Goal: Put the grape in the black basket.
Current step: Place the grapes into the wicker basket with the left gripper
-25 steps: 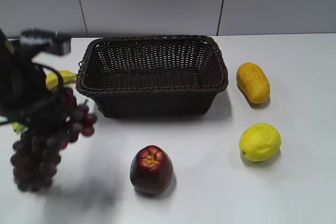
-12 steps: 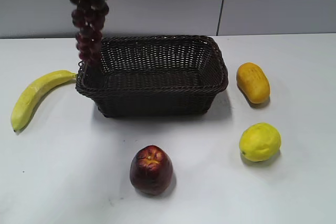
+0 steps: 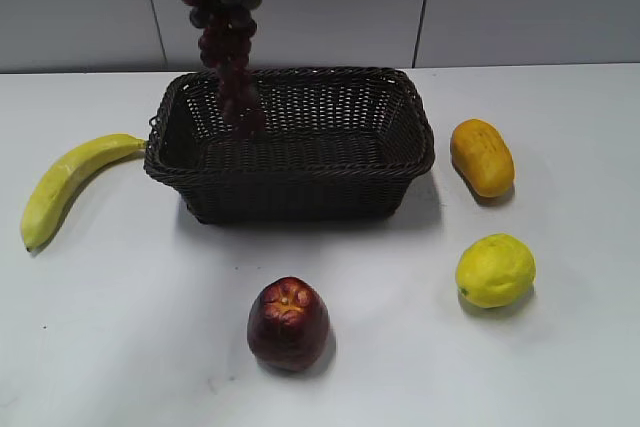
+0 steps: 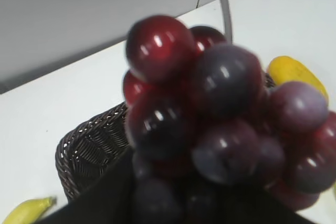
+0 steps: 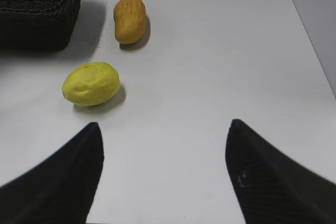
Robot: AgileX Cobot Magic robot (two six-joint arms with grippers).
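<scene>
The grape (image 3: 222, 17), a bunch of dark purple-red grapes, hangs from above the top edge of the exterior view, its lower tip over the left half of the black basket (image 3: 400, 162). In the left wrist view the grape (image 4: 215, 114) fills the frame, with the black basket (image 4: 86, 150) below it. My left gripper is out of the exterior view and hidden by the bunch in its wrist view; the bunch hangs from it. My right gripper (image 5: 163, 145) is open and empty above bare table.
A banana (image 3: 60, 182) lies left of the basket. A dark red apple (image 3: 288, 324) sits in front of it. A lemon (image 3: 495, 269) and an orange-yellow fruit (image 3: 481, 156) lie to the right, both also in the right wrist view.
The grape bunch was lifted from the table's left side up out of frame and has moved right, from beside the basket's left rim to over its inside.
</scene>
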